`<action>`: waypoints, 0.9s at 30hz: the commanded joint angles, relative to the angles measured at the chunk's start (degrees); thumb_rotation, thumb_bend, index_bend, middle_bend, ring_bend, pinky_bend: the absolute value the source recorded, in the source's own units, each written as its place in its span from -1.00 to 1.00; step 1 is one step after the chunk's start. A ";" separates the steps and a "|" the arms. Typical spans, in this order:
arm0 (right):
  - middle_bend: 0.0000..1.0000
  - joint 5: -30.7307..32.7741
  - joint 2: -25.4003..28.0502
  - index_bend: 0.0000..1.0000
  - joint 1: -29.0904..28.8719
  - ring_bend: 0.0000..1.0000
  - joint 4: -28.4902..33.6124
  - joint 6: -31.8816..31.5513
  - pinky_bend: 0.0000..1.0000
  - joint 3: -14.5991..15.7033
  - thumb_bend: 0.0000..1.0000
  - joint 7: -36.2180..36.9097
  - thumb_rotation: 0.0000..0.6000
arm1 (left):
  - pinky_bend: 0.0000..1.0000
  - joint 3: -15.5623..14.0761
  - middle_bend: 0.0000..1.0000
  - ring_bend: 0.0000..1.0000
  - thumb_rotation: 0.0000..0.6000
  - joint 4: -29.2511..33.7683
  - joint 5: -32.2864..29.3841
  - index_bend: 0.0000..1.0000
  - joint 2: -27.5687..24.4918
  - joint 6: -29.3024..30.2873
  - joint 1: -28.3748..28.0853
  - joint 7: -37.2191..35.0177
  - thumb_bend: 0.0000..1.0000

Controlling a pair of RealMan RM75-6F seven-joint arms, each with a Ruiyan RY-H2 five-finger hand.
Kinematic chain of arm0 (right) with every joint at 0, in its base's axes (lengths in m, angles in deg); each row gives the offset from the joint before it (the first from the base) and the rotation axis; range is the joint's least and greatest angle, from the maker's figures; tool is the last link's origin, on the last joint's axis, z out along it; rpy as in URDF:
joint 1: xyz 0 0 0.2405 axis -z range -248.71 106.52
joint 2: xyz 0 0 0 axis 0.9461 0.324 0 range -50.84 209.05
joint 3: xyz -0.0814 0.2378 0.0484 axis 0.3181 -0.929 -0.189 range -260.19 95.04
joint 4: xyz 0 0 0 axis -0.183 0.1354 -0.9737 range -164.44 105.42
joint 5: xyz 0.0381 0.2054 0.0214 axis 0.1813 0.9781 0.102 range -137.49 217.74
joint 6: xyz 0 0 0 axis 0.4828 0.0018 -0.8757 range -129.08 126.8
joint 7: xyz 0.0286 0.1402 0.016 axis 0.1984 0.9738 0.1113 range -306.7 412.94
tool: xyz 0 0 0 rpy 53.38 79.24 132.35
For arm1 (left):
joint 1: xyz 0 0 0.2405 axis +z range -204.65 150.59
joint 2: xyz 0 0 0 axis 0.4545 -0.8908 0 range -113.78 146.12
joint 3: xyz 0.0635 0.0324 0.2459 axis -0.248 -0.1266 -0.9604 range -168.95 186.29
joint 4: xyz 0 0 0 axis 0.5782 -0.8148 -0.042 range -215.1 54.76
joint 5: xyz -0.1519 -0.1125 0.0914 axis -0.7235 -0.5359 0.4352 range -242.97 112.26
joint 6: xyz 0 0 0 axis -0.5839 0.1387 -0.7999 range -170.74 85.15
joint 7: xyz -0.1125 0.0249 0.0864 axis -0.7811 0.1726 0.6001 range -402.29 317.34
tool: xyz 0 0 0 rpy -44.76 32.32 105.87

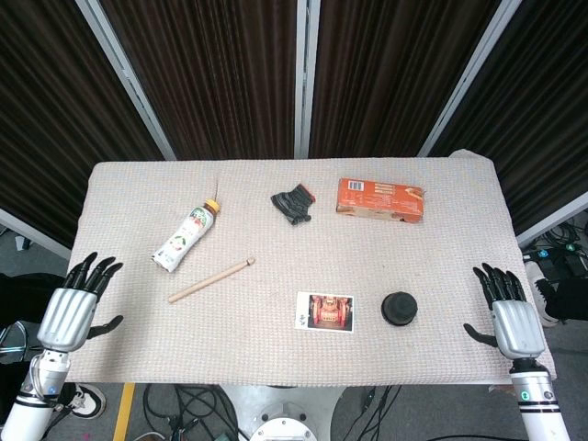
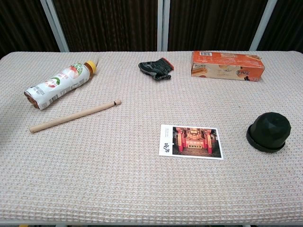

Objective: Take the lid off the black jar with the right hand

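Both hands are idling at the near edge with fingers apart, holding nothing: your right hand (image 1: 511, 319) near the small, lidded black faceted jar (image 2: 269, 132), your left hand (image 1: 75, 306) well apart from it. Just left of that jar, you are seeing a photo card (image 2: 191, 141).

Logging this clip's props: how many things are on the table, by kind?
Black jar: 1
Bottle: 1
Wooden stick: 1
Glove: 1
Orange box: 1
Photo card: 1
Total: 6
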 commanded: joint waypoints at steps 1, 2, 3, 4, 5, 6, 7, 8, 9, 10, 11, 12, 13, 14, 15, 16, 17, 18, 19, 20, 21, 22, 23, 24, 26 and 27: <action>-0.96 0.01 0.00 -0.98 0.02 -1.00 -0.02 -0.01 -1.00 0.01 -0.88 0.01 1.00 | -0.70 0.00 -0.78 -1.00 1.00 0.00 -0.01 -0.72 -0.01 0.02 0.02 -0.02 -0.75; -0.96 0.03 -0.01 -0.98 0.02 -1.00 -0.03 0.01 -1.00 0.00 -0.88 0.01 1.00 | -0.70 -0.01 -0.78 -1.00 1.00 -0.01 -0.01 -0.72 0.00 0.03 0.03 -0.04 -0.75; -0.96 0.06 -0.02 -0.98 0.02 -1.00 -0.04 0.05 -1.00 0.01 -0.88 0.02 1.00 | -0.70 -0.02 -0.78 -1.00 1.00 -0.02 -0.02 -0.72 0.00 0.04 0.04 -0.06 -0.75; -0.96 0.07 -0.03 -0.98 0.01 -1.00 -0.04 0.10 -1.00 0.02 -0.88 0.01 1.00 | -0.70 -0.03 -0.78 -1.00 1.00 0.00 0.00 -0.72 0.00 0.05 0.05 -0.10 -0.75; -0.96 0.07 -0.03 -0.98 -0.01 -1.00 -0.03 0.15 -1.00 0.04 -0.88 0.00 1.00 | -0.70 -0.05 -0.78 -1.00 1.00 0.01 0.05 -0.72 0.00 0.08 0.06 -0.12 -0.75; -0.96 0.04 -0.02 -0.98 -0.02 -1.00 -0.02 0.19 -1.00 0.06 -0.88 0.00 1.00 | -0.70 -0.06 -0.78 -1.00 1.00 0.04 0.11 -0.72 0.02 0.10 0.05 -0.07 -0.75; -0.96 0.04 -0.03 -0.98 -0.04 -1.00 -0.03 0.23 -1.00 0.07 -0.88 0.00 1.00 | -0.70 -0.06 -0.78 -1.00 1.00 0.06 0.15 -0.72 0.02 0.12 0.04 -0.06 -0.75; -0.96 0.05 -0.03 -0.98 -0.06 -1.00 -0.04 0.30 -1.00 0.08 -0.88 0.02 1.00 | -0.70 -0.05 -0.78 -1.00 1.00 0.10 0.15 -0.72 0.00 0.12 0.03 -0.08 -0.75; -0.96 0.12 -0.04 -0.98 -0.11 -1.00 -0.07 0.47 -1.00 0.09 -0.88 0.09 1.00 | -0.70 -0.03 -0.78 -1.00 1.00 0.13 0.12 -0.72 -0.01 0.12 0.03 -0.17 -0.75; -0.96 0.21 -0.06 -0.98 -0.16 -1.00 -0.09 0.66 -1.00 0.10 -0.88 0.14 1.00 | -0.70 -0.01 -0.78 -1.00 1.00 0.14 0.10 -0.72 -0.01 0.11 0.02 -0.21 -0.75; -0.96 0.29 -0.07 -0.98 -0.21 -1.00 -0.09 0.89 -1.00 0.13 -0.88 0.19 1.00 | -0.70 -0.01 -0.78 -1.00 1.00 0.19 0.11 -0.72 -0.02 0.09 0.01 -0.19 -0.75; -0.96 0.29 -0.09 -0.98 -0.27 -1.00 -0.09 1.09 -1.00 0.20 -0.88 0.27 1.00 | -0.70 -0.04 -0.78 -1.00 1.00 0.26 0.19 -0.72 -0.05 0.08 -0.01 -0.12 -0.75; -0.95 0.22 -0.12 -0.98 -0.29 -1.00 -0.13 1.16 -1.00 0.27 -0.88 0.31 1.00 | -0.70 -0.06 -0.78 -1.00 1.00 0.32 0.27 -0.72 -0.07 0.08 -0.03 -0.04 -0.75; -0.95 0.12 -0.16 -0.98 -0.31 -1.00 -0.18 1.19 -1.00 0.34 -0.88 0.34 1.00 | -0.70 -0.09 -0.78 -1.00 1.00 0.39 0.35 -0.72 -0.08 0.12 -0.03 0.08 -0.75; -0.95 0.01 -0.24 -0.98 -0.32 -1.00 -0.25 1.22 -1.00 0.43 -0.88 0.38 1.00 | -0.70 -0.08 -0.78 -1.00 1.00 0.50 0.36 -0.72 -0.14 0.14 -0.03 0.19 -0.75; -0.95 -0.03 -0.27 -0.98 -0.34 -1.00 -0.27 1.29 -1.00 0.48 -0.88 0.44 1.00 | -0.70 -0.08 -0.78 -1.00 1.00 0.63 0.36 -0.72 -0.20 0.15 -0.02 0.22 -0.75; -0.95 -0.01 -0.29 -0.98 -0.35 -1.00 -0.24 1.38 -1.00 0.52 -0.88 0.54 1.00 | -0.70 -0.09 -0.78 -1.00 1.00 0.78 0.33 -0.72 -0.29 0.11 -0.02 0.25 -0.75; -0.95 0.02 -0.34 -0.98 -0.39 -1.00 -0.20 1.53 -1.00 0.54 -0.89 0.65 1.00 | -0.70 -0.05 -0.78 -1.00 1.00 0.96 0.30 -0.72 -0.46 0.02 -0.08 0.34 -0.75; -0.95 0.05 -0.39 -0.98 -0.47 -1.00 -0.17 1.69 -1.00 0.54 -0.89 0.73 1.00 | -0.70 0.00 -0.78 -1.00 1.00 1.09 0.30 -0.72 -0.60 -0.03 -0.14 0.42 -0.75; -0.95 0.07 -0.45 -0.98 -0.57 -1.00 -0.16 1.95 -1.00 0.58 -0.89 0.81 1.00 | -0.70 0.04 -0.78 -1.00 1.00 1.20 0.31 -0.72 -0.72 -0.07 -0.19 0.49 -0.75; -0.95 0.07 -0.60 -0.98 -0.73 -1.00 -0.21 2.35 -1.00 0.68 -0.89 1.05 1.00 | -0.70 0.09 -0.78 -1.00 1.00 1.30 0.30 -0.72 -0.84 -0.11 -0.25 0.51 -0.75; -0.95 0.10 -0.73 -0.98 -0.87 -1.00 -0.24 2.75 -1.00 0.75 -0.89 1.37 1.00 | -0.70 0.10 -0.78 -1.00 1.00 1.35 0.25 -0.72 -0.90 -0.20 -0.28 0.51 -0.75; -0.95 0.16 -0.83 -0.98 -1.04 -1.00 -0.22 3.28 -1.00 0.86 -0.89 1.79 1.00 | -0.70 0.09 -0.78 -1.00 1.00 1.38 0.18 -0.72 -0.96 -0.29 -0.29 0.50 -0.75; -0.95 0.25 -0.88 -0.98 -1.35 -1.00 -0.09 4.16 -1.00 1.01 -0.90 2.36 1.00 | -0.70 0.02 -0.78 -1.00 1.00 1.40 0.10 -0.72 -1.00 -0.37 -0.25 0.42 -0.75; -0.95 0.35 -0.91 -0.98 -1.92 -1.00 0.20 5.57 -1.00 1.18 -0.91 3.42 1.00 | -0.70 -0.10 -0.78 -1.00 1.00 1.22 0.04 -0.72 -0.90 -0.40 -0.15 0.15 -0.75; -0.94 0.36 -1.09 -0.99 -2.33 -1.00 0.16 6.38 -1.00 1.21 -0.91 4.28 1.00 | -0.70 -0.10 -0.78 -1.00 1.00 0.92 -0.03 -0.72 -0.71 -0.48 -0.17 -0.04 -0.75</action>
